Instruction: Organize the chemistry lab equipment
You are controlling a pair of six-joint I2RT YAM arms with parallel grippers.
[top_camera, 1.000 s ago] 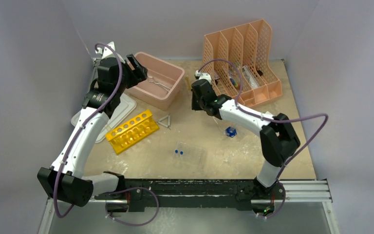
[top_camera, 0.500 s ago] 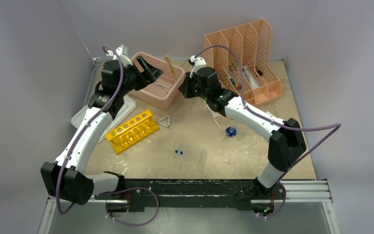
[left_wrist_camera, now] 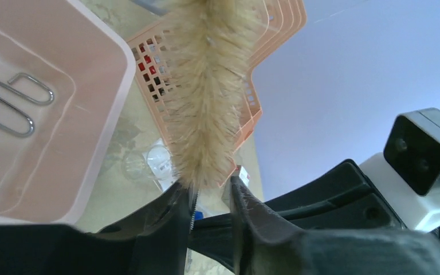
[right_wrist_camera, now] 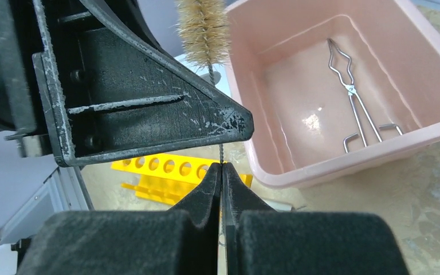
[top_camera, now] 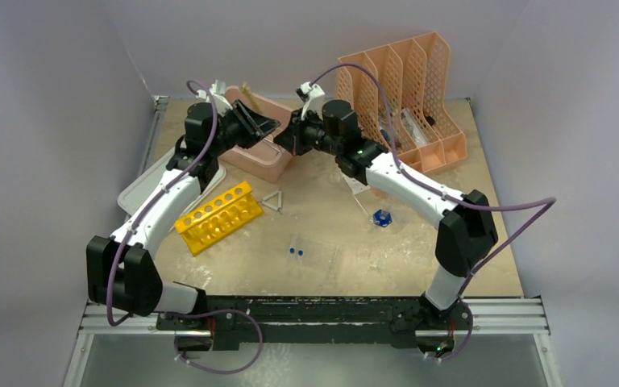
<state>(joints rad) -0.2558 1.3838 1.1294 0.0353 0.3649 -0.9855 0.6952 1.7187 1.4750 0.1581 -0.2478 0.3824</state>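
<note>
The brush (right_wrist_camera: 204, 26) is up in the air over the pink tub (right_wrist_camera: 321, 166), passing between the two arms. Its long axis runs from a thin twisted wire stem at the bottom to the tan bristle head at the top. From overhead the head leans back toward the tub's far left corner.

The right claw (right_wrist_camera: 222, 170) has its fingers pressed together on the lower end of the wire, so for now it carries the brush. The left claw (left_wrist_camera: 209, 192) comes at the stem from the opposite side and higher up, just under the bristles. Its fingers (left_wrist_camera: 246, 212) stand partly apart, one on each side of the stem. The wire lies close against one finger and a gap shows to the other, so I'd say it brackets the brush but doesn't grip it yet.

To my eye this is a handover. The next move depends on the left fingers pinching the wire just below the bristles before the right claw lets go.

The tongs (right_wrist_camera: 352, 97) lie flat in the tub below. Further out on the table are the yellow rack (top_camera: 216, 216), the wire triangle (top_camera: 272, 200) and the blue-capped vials (top_camera: 294, 251). The peach holder (top_camera: 403, 81) stands at the back right.
</note>
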